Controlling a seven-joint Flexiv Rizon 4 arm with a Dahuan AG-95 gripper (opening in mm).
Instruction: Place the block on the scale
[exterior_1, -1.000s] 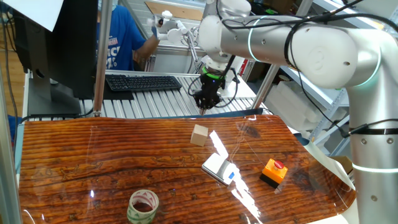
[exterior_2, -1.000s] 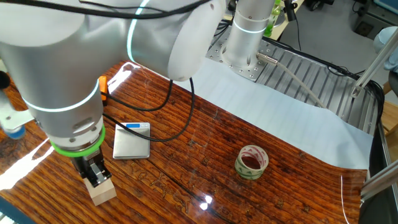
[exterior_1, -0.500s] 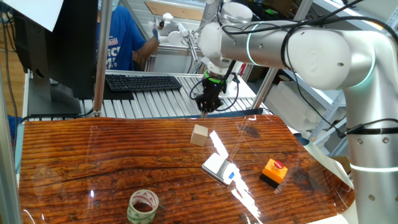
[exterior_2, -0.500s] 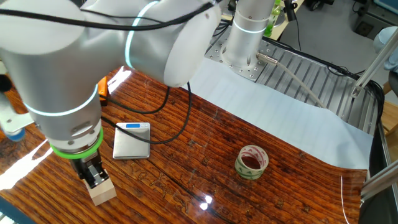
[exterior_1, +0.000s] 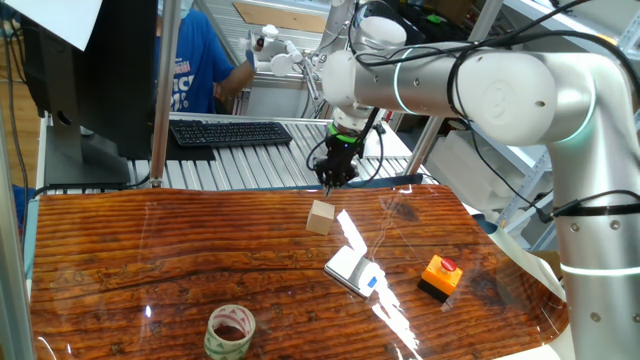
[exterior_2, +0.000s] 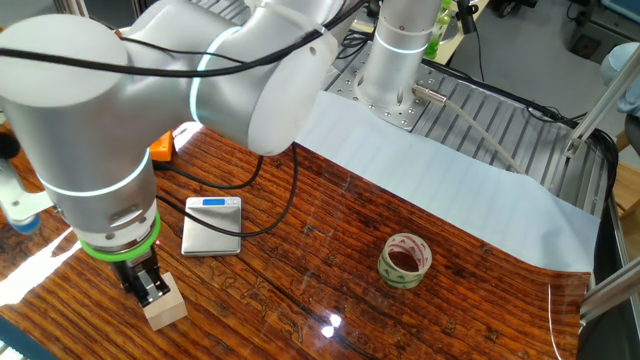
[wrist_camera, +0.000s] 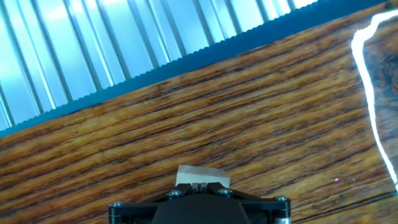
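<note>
The block (exterior_1: 320, 217) is a small tan wooden cube on the wooden table, behind the scale. It also shows in the other fixed view (exterior_2: 166, 308) and at the bottom of the hand view (wrist_camera: 202, 175). The scale (exterior_1: 355, 270) is a thin silver plate with a blue mark, lying flat; it also shows in the other fixed view (exterior_2: 212, 225). My gripper (exterior_1: 327, 181) hangs just above the block, toward the table's back edge. Its fingers are pressed together and hold nothing. It also shows in the other fixed view (exterior_2: 148, 288) and the hand view (wrist_camera: 199, 185).
An orange box with a red button (exterior_1: 440, 275) sits right of the scale. A tape roll (exterior_1: 230, 332) stands at the front left. A ribbed metal bench with a keyboard (exterior_1: 230, 131) lies beyond the table's back edge. A person in blue (exterior_1: 195, 60) stands behind.
The arm's upper links have swung a little, and the gripper has shifted slightly over the block. The block and the scale have not moved.
</note>
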